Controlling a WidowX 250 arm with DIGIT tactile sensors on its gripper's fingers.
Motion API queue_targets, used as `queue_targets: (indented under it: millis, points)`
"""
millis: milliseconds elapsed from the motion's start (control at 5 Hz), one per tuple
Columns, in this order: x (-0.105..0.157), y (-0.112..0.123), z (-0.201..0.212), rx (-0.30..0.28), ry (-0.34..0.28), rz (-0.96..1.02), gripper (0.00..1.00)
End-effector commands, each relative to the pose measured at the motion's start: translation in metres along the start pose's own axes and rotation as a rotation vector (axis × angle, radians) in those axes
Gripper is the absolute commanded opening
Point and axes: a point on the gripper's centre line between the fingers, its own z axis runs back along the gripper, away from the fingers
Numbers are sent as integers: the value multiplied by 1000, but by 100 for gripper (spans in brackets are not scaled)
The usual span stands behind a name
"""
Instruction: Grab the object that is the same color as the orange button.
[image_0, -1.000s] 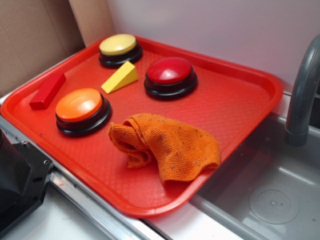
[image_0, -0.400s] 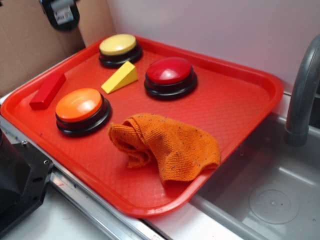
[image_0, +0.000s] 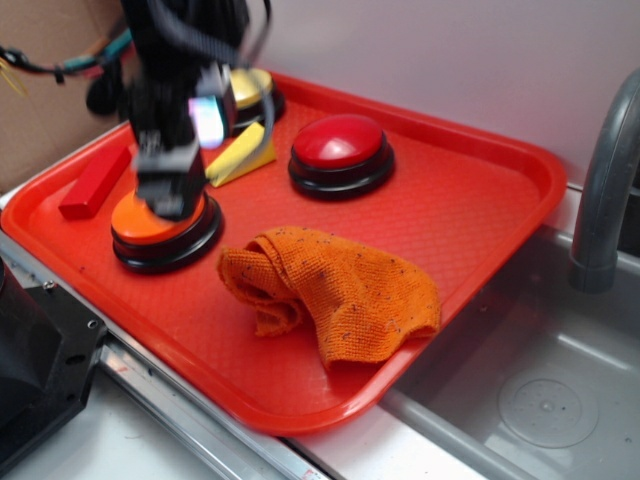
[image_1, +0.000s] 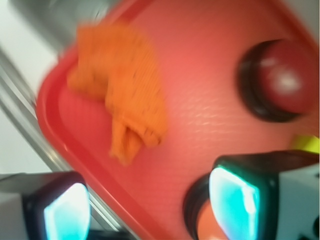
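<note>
The object, a crumpled orange cloth (image_0: 330, 295) with dark specks, lies at the front of the red tray (image_0: 470, 200). The wrist view shows the cloth (image_1: 120, 95) ahead of the fingers and apart from them. The orange button (image_0: 150, 228) sits on the tray's left side, partly covered by my arm. My gripper (image_0: 185, 160) hangs blurred just above that button, left of the cloth. From the wrist, the gripper (image_1: 150, 207) is open, with only tray between the fingers and the orange button (image_1: 210, 225) by the right one.
A red button (image_0: 340, 145), a partly hidden yellow button (image_0: 250, 90), a yellow wedge (image_0: 245, 160) and a red block (image_0: 92, 185) share the tray. A grey faucet (image_0: 605, 190) and sink (image_0: 540, 400) lie to the right. Cardboard stands behind left.
My arm, barely in view at the top left 0.4 s ago, has dropped over the orange button. The cloth and other items have not moved.
</note>
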Motion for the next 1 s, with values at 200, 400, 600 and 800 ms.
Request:
queue_targets:
  millis: [200, 400, 600, 800]
  points:
    - [48, 9, -51, -28, -69, -177, 100]
    - [65, 2, -56, -85, -135, -197, 100]
    - [77, -9, -62, -123, -154, -232, 100]
    - [78, -9, -64, -109, -144, -213, 0]
